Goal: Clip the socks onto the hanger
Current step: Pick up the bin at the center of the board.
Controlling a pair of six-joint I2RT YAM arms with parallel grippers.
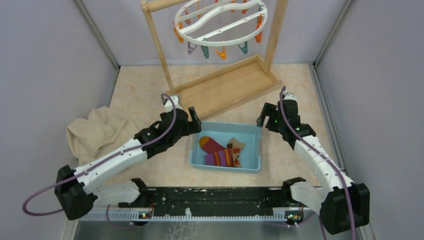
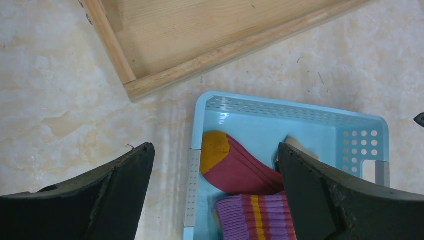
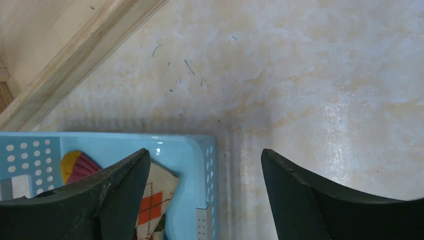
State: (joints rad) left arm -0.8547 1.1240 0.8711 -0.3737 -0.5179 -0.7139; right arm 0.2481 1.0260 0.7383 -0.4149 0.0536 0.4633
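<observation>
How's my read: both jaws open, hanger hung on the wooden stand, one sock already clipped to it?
No sock is clipped yet. The top view shows both socks lying in the blue bin; the hanger on the wooden stand holds nothing. The rest stands.

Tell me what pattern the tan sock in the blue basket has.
The tan sock has red argyle diamonds, clearest in the right wrist view.

Maroon-purple sock w/ orange toe (image 1: 214,147) & brown-tan patterned sock (image 1: 237,148) lie in light blue plastic basket (image 1: 225,125), mid tabletop (image 1: 145,100). Left end effector (image 1: 194,121) & right end effector (image 1: 266,116) flank it. White round plastic hanger (image 1: 215,43) hangs on wooden frame stand (image 1: 225,87) behind.
</observation>
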